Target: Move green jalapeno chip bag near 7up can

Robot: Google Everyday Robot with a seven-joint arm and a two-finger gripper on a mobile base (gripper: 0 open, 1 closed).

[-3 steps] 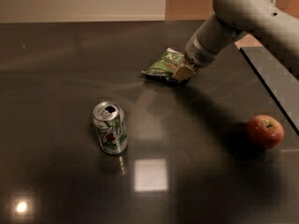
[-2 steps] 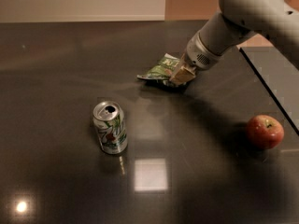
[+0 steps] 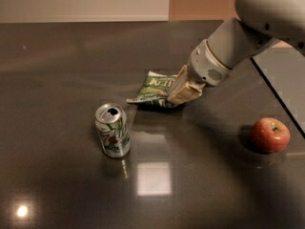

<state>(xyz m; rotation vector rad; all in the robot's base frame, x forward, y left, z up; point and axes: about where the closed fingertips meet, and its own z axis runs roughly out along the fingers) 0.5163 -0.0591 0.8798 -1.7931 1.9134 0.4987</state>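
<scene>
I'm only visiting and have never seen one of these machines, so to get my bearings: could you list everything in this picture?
green jalapeno chip bag: one, green with white lettering, middle of the table
7up can: one, silver-white with green swirls, upright, nearer the camera and left of the bag, apart from it
apple: one, red, right side of the table
table: one, dark and glossy, under everything
arm: one, pale grey, reaching in from the upper right
hand: one, tan, shut on the bag's right edge
</scene>
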